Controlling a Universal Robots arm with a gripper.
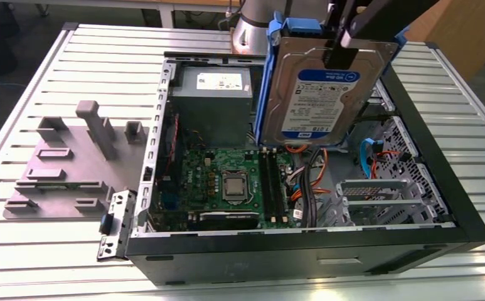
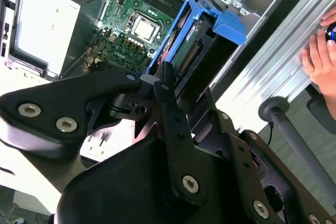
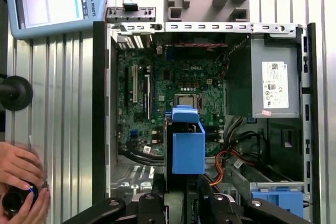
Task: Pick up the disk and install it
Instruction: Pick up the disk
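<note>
Driving this one remotely, here's how I'd handle the carry.

Nearest in the exterior view is the open case (image 1: 309, 241), lying on its side on the slatted worktop (image 1: 100, 69). Just inside its near wall, toward the exterior view's right, sits the metal drive cage (image 1: 376, 197). I reckon that's where the thing belongs, though I can't tell which slot. Beside the cage, a bundle of cables (image 1: 307, 188) runs up along the motherboard (image 1: 225, 182), loose enough to snag.

Farther back, the disk (image 1: 326, 94) hangs upright in the air over the middle of the case, label facing the near side, touching nothing below. The gripper (image 1: 344, 50) has it by the top edge, with the fingers (image 1: 339, 59) pinching the metal body between them, one across the label face. The blue rails (image 1: 266, 94) run down both long sides and are free of the grip, which is good.

My tips for this step:
- Keep it high until it's past the cables.
- Get the rails parallel to the cage before going lower.
- Go slow, because a grip on one end means any knock at the bottom will twist it.

Behind the disk is the power supply (image 1: 213, 100), so I wouldn't drift to the far side either. In the first wrist view there's a person's hand (image 3: 21, 171) on the worktop beside the case, so stay clear of it.
</note>
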